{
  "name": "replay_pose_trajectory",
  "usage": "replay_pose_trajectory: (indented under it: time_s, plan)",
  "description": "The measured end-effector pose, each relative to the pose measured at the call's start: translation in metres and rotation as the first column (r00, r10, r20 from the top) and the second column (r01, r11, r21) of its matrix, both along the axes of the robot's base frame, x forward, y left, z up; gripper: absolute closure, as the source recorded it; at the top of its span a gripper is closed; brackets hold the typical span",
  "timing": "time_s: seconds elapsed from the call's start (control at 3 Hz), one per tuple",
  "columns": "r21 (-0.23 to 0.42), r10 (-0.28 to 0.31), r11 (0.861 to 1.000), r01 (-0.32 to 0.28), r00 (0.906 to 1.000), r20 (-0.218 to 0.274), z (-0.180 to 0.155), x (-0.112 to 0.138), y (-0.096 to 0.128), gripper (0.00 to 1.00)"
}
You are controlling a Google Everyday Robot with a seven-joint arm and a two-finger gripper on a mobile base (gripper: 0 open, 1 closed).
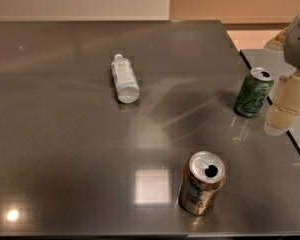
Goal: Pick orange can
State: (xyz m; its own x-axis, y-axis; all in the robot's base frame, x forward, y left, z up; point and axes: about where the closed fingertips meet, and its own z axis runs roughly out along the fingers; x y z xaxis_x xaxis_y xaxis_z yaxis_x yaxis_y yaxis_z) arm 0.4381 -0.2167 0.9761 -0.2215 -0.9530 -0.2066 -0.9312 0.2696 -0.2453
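The orange can [201, 183] stands upright near the front of the grey table [65, 134], copper-orange with a silver opened top and a pale label band. The gripper [285, 106] hangs at the right edge of the view, pale cream fingers pointing down, above the table's right edge. It is to the right of and behind the orange can, apart from it, and close beside the green can.
A green can [253, 92] with dark swirls stands upright at the right, just left of the gripper. A clear plastic water bottle [124, 78] lies on its side at the middle back. The table's right edge runs diagonally under the gripper.
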Motion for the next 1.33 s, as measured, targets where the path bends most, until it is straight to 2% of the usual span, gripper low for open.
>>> replay_pose_trajectory:
  time_s: [0.33, 0.67, 1.0, 1.33]
  plan:
    - [0.0, 0.0, 1.0, 0.0, 1.0, 0.0, 0.0, 0.0, 0.0, 0.0]
    - [0.035, 0.063, 0.997, -0.063, 0.998, 0.003, -0.001, -0.007, 0.004, 0.0]
    - [0.098, 0.174, 0.98, -0.172, 0.9847, -0.014, -0.011, -0.024, 0.016, 0.0]
    - [0.165, 0.254, 0.955, -0.245, 0.9667, -0.035, -0.026, -0.046, 0.028, 0.0]
